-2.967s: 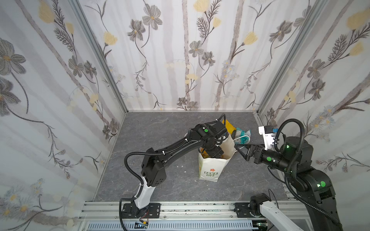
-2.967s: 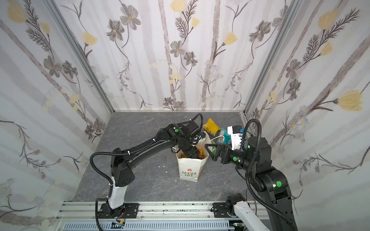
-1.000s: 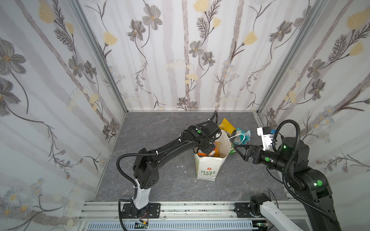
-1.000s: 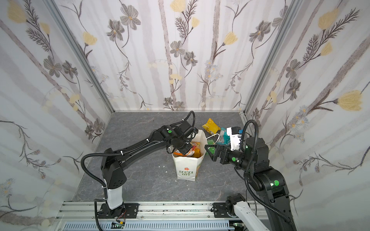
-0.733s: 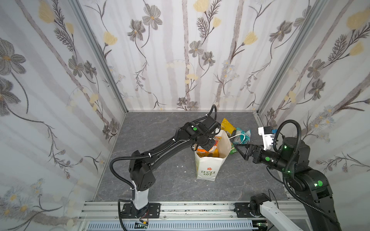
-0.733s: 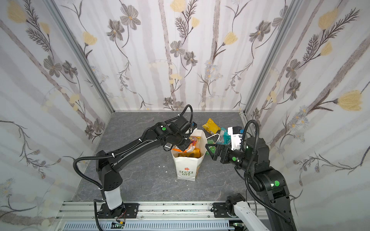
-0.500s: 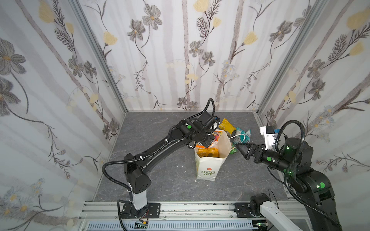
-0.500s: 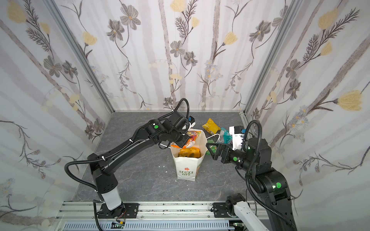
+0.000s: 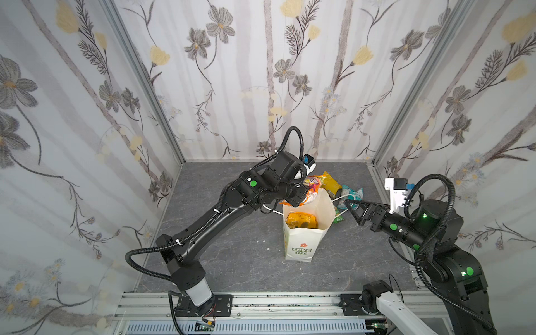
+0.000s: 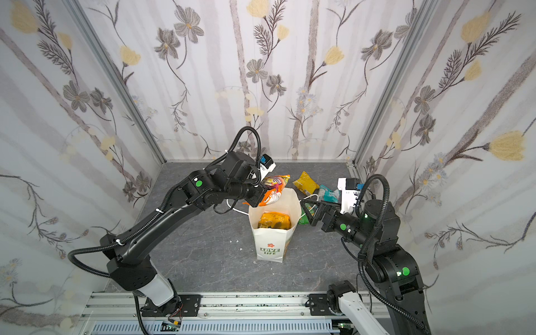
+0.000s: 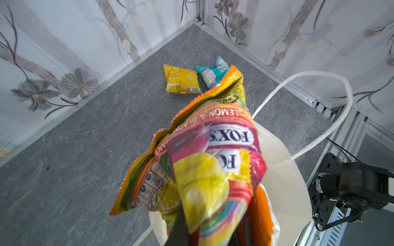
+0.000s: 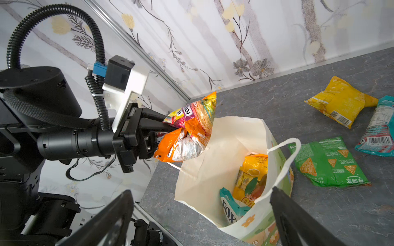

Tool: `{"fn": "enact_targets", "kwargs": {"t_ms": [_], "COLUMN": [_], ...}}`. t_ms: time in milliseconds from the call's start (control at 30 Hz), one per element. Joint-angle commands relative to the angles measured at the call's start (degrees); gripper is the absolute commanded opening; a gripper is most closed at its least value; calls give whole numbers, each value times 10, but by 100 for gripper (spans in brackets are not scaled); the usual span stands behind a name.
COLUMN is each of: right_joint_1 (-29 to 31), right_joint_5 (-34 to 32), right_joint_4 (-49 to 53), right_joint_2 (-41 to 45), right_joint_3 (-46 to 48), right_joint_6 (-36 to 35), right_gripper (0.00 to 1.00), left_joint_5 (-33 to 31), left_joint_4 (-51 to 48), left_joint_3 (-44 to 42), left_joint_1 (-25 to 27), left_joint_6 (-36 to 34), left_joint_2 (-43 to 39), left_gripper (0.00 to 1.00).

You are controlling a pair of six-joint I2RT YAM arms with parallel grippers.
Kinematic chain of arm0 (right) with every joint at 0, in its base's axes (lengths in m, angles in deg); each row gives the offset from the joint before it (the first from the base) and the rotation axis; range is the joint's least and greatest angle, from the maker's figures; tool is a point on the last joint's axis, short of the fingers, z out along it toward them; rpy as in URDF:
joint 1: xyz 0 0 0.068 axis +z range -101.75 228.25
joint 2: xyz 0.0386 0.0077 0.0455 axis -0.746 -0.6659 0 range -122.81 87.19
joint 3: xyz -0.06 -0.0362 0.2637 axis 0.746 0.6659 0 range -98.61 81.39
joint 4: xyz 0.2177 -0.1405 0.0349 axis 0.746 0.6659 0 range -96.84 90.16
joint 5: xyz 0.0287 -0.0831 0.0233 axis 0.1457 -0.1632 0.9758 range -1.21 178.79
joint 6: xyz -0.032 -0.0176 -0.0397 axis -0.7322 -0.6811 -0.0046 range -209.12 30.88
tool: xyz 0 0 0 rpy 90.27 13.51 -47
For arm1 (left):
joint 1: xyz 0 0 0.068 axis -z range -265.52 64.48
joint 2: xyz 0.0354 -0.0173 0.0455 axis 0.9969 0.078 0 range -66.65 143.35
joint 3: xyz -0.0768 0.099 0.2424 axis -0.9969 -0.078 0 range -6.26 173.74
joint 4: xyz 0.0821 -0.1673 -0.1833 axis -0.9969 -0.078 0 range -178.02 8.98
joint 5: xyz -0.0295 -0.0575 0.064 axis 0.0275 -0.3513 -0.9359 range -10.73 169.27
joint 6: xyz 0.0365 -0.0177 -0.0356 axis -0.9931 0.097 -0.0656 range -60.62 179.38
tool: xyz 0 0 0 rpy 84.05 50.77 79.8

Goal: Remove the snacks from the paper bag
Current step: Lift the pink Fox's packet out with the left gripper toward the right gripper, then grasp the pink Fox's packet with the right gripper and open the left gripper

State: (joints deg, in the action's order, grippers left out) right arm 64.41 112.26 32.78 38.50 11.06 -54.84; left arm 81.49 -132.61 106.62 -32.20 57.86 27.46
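The white paper bag (image 9: 301, 237) (image 10: 271, 240) stands upright in mid-table. My left gripper (image 9: 301, 195) (image 10: 262, 197) (image 12: 164, 130) hovers over its back rim, shut on a colourful Fox's pouch (image 11: 213, 159) (image 12: 191, 125) bunched with an orange-and-white packet (image 12: 179, 147). An orange-yellow pouch (image 9: 301, 220) (image 12: 251, 172) and a teal packet (image 12: 230, 206) lie inside the bag. My right gripper (image 9: 348, 207) (image 10: 304, 211) (image 12: 200, 200) is open at the bag's right side, one finger by the cord handle (image 12: 283, 161). Yellow (image 12: 339, 104), teal (image 12: 381, 127) and green (image 12: 328, 161) packets lie on the table.
The loose packets sit behind and right of the bag, near the back right corner (image 11: 198, 21). Flowered walls close three sides. A metal rail (image 9: 261, 301) runs along the front edge. The bag's other cord handle (image 9: 271, 210) droops to the left.
My left gripper has lifted out of the bag with the Fox's pouch and the orange packet, up and towards the back. The right gripper has stayed open beside the bag.
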Motion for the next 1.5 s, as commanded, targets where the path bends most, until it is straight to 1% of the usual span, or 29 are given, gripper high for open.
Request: {"fn": "enact_targets", "kwargs": {"t_ms": [0,133,267,433,633,733,833,967,1167,1233,1333,1467], "right_joint_1": [1,2,2,6,23,37,51,63,70,69,70,70], "right_joint_5": [20,54,75,90,128,135,140,137,124,119,115,111], "right_joint_4": [-83,-144,-188,-235,-326,-363,-392,-406,-414,-415,-416,-414], "right_joint_2": [3,0,-9,-19,-36,-46,-54,-62,-67,-67,-68,-73], "right_joint_3": [14,28,39,59,90,103,111,115,116,115,113,104], "right_joint_6": [40,79,105,134,188,209,223,229,228,228,227,224], "right_gripper": [100,100,100,99,99,96,87,71,47,42,32,17], "left_joint_5": [-12,-42,-73,-81,-132,-158,-179,-201,-205,-206,-209,-210], "left_joint_4": [66,78,129,202,259,282,304,314,333,333,337,343], "left_joint_3": [-14,-13,-53,-114,-154,-168,-179,-182,-192,-193,-196,-201], "left_joint_1": [8,22,50,74,119,135,147,158,167,168,169,171], "left_joint_6": [-64,-138,-230,-303,-406,-441,-469,-497,-508,-508,-507,-500], "left_joint_2": [-25,-36,-68,-112,-129,-132,-130,-124,-125,-126,-129,-136], "left_gripper": [0,0,0,0,0,0,0,0,0,10,19,38]}}
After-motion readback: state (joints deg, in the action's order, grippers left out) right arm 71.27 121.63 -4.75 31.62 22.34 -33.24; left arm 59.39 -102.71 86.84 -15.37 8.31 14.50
